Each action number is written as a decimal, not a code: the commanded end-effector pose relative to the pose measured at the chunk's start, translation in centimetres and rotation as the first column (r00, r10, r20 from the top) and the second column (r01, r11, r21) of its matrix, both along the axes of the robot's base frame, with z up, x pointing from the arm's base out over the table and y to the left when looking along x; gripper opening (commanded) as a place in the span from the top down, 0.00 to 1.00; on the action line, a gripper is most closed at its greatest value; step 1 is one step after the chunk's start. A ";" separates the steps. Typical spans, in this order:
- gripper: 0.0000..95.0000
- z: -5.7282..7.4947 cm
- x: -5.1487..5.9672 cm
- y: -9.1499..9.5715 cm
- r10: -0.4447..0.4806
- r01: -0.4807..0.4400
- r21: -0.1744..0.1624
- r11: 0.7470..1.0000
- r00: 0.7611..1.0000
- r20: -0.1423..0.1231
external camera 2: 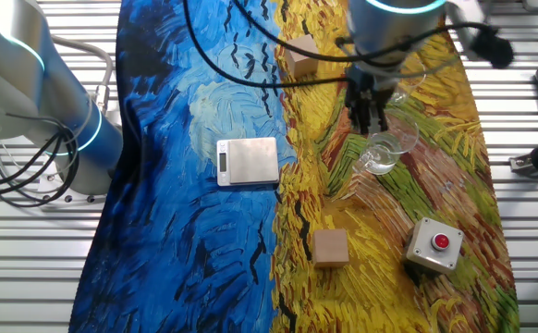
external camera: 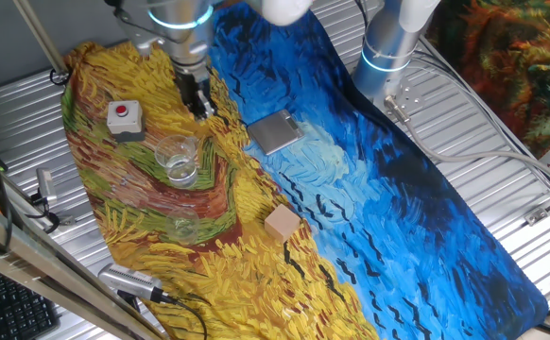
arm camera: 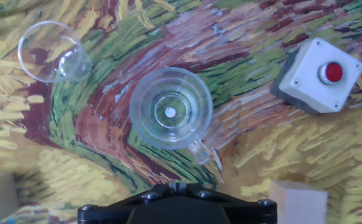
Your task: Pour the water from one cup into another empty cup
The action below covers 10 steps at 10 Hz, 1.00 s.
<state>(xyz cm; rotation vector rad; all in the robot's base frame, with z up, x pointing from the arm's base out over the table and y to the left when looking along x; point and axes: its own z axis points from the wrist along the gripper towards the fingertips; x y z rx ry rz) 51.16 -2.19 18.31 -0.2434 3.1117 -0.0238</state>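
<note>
Left of the tumbler (arm camera: 170, 107) on the counter (arm camera: 137, 43), the smaller cup (arm camera: 49, 51) is standing apart; the fingers (external camera: 199, 102), fully closed, are gripping nothing. Clear walls and the tumbler's handle are risking a misjudged grasp, tipping the water (arm camera: 170, 112).

A matt, painted-looking cloth (external camera: 369, 189) is being seen spread over the worktop (external camera: 502, 123), whose bare ribbed metal is showing a dull silver finish. The larger tumbler (arm camera: 170, 108) is being shown as clear, glossy, see-through material with bright glints at its base; the smaller cup (arm camera: 50, 51) is being rendered fainter but equally clear and smooth. A brushed-metal scale (external camera 2: 248, 160) is being seen beside two matt wooden-looking blocks (external camera 2: 330, 248). The button box (arm camera: 319, 76) is being shown in smooth grey plastic with a glossy red cap.
</note>
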 end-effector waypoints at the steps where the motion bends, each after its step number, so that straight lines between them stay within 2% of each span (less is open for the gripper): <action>1: 1.00 -0.4 0.3 -0.6 0.020 -0.020 -0.008 1.000 1.000 0.009; 6: 1.00 -1.4 1.1 -2.1 0.089 -0.089 -0.001 0.996 0.996 0.025; 8: 1.00 -1.5 1.6 -2.2 0.122 -0.123 0.003 0.992 0.991 0.061; 10: 1.00 -1.5 2.2 -2.3 0.167 -0.168 0.004 0.986 0.983 0.079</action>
